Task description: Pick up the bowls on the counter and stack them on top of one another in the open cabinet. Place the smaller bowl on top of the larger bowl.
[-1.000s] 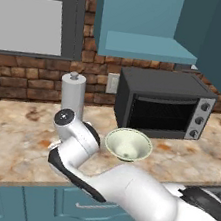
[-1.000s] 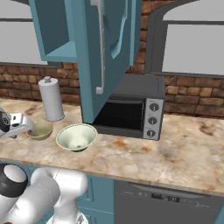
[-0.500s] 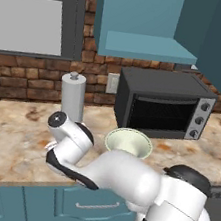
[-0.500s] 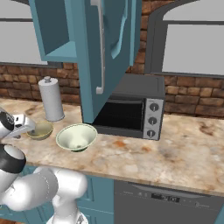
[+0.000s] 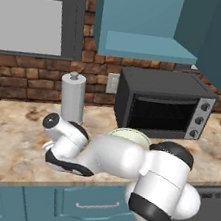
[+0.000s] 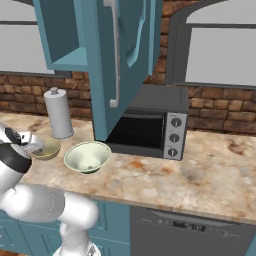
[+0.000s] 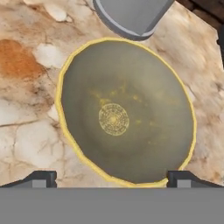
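Two bowls sit on the table, neither yet in the cabinet, so both lifts and the stacking remain. The small bowl lies just in front of the canister; the large bowl rests beside it, toward the oven. The gripper hovers over the small bowl, spread wide and empty, its tips near the rim, apparently lining up a grasp

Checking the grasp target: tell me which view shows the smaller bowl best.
The hand view: the smaller bowl lies below the open gripper, whole rim visible. The right base view shows it small beside the larger bowl. In the left base view the arm covers it.
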